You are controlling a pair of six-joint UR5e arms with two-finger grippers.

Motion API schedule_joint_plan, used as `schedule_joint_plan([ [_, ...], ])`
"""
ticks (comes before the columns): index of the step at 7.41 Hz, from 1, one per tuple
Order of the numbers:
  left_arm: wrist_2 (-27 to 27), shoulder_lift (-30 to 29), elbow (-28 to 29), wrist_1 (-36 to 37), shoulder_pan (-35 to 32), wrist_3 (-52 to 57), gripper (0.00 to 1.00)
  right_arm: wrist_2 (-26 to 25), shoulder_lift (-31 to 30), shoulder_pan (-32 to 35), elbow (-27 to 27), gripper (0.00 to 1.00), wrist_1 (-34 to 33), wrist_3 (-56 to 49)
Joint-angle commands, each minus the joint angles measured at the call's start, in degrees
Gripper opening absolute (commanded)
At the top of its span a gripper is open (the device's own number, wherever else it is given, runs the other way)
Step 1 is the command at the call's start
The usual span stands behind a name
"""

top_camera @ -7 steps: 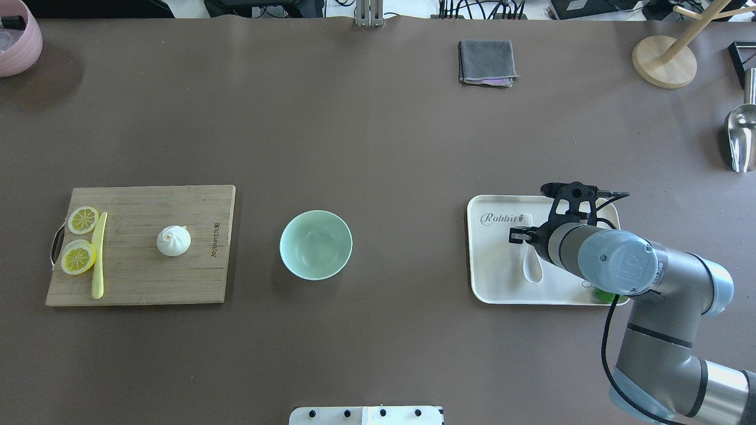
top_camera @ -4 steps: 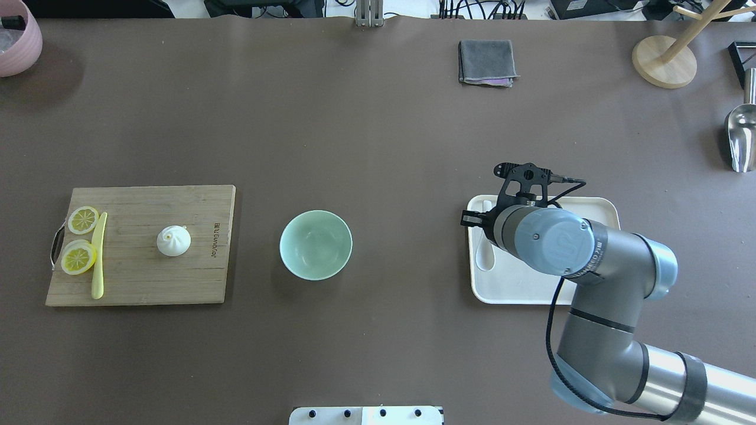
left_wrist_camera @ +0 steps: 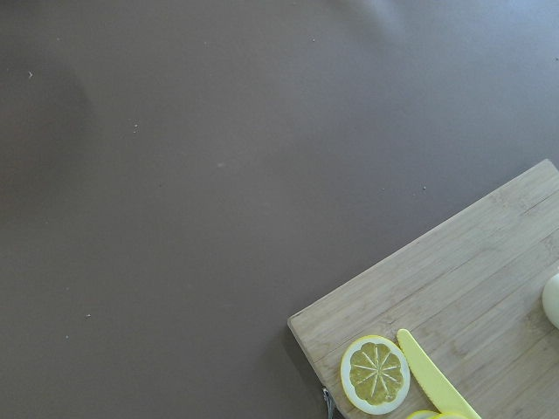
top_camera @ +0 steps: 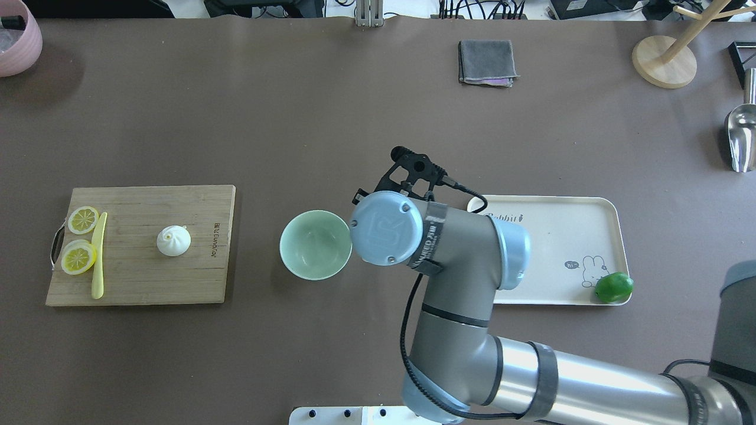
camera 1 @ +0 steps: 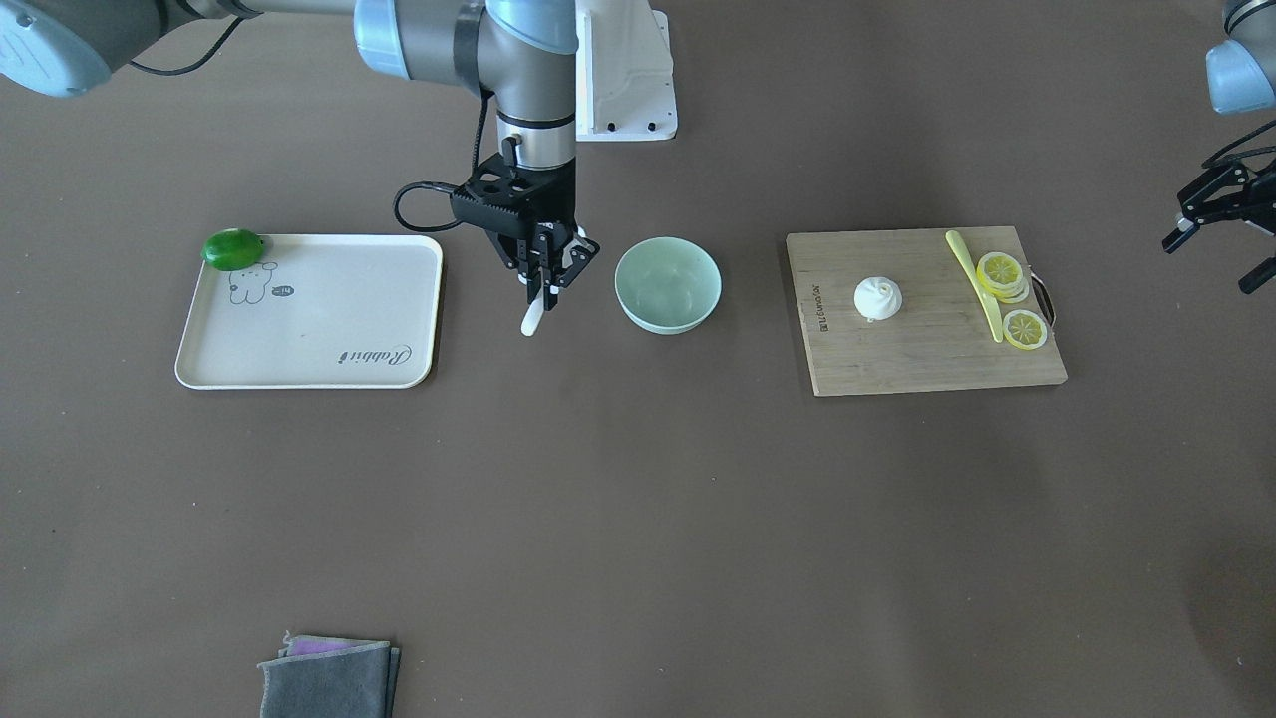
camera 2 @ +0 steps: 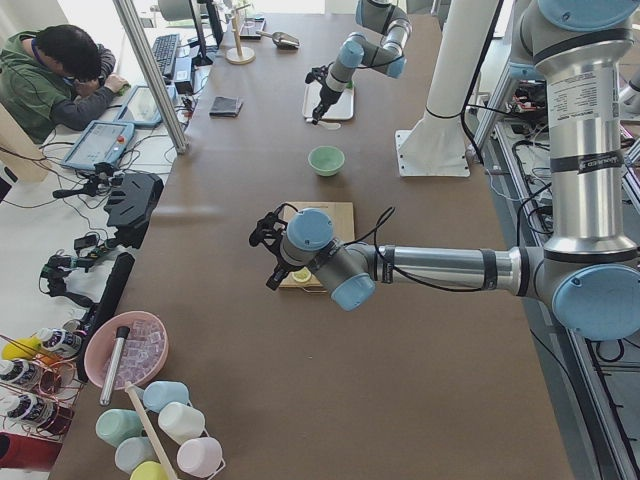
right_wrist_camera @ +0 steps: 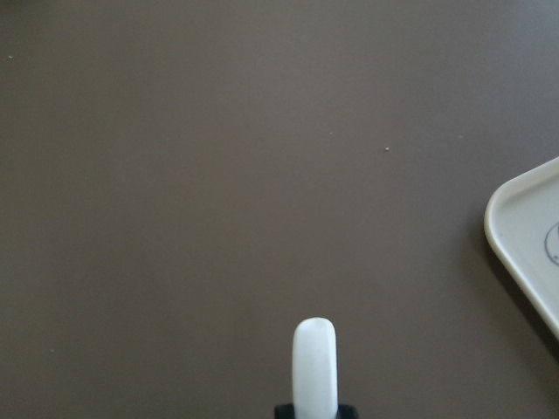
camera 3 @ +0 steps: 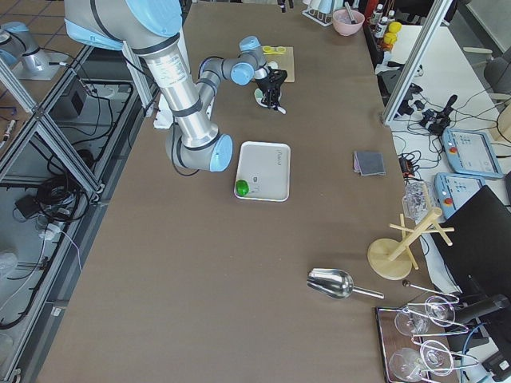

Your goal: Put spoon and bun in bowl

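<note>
My right gripper (camera 1: 546, 287) is shut on the white spoon (camera 1: 531, 321). It holds the spoon in the air between the tray and the mint-green bowl (camera 1: 668, 284), close to the bowl. The spoon's end shows in the right wrist view (right_wrist_camera: 314, 362) over bare table. In the overhead view the arm hides the spoon and touches the edge of the bowl (top_camera: 312, 244). The white bun (top_camera: 173, 241) sits on the wooden cutting board (top_camera: 136, 277). My left gripper (camera 1: 1218, 237) is open and empty, above the table off the board's outer end.
The cream tray (top_camera: 549, 236) holds a green lime (top_camera: 613, 287). Lemon slices (top_camera: 82, 219) and a yellow knife (top_camera: 98, 254) lie on the board. A grey cloth (top_camera: 486, 61), a pink bowl (top_camera: 15, 41), a wooden stand (top_camera: 664, 59) and a metal scoop (top_camera: 741, 136) are at the far edge.
My right arm has lifted the spoon off the tray and carried it left, from over the tray to just beside the bowl. The lime is now uncovered.
</note>
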Motion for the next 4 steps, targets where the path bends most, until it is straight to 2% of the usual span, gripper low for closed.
schedule_joint_plan([
  [1, -0.3, 0.0, -0.1, 0.0, 0.1, -0.1, 0.98, -4.3, 11.1, -2.9, -12.0, 0.0, -1.2, 11.4],
  [2, -0.4, -0.1, -0.1, 0.0, 0.1, -0.1, 0.98, -6.0, 13.4, -3.9, -15.6, 0.0, -1.2, 13.4],
  [4, -0.4, -0.5, -0.1, 0.0, 0.1, -0.5, 0.98, -6.8, 13.2, -5.3, -15.9, 0.0, -2.5, 14.2],
])
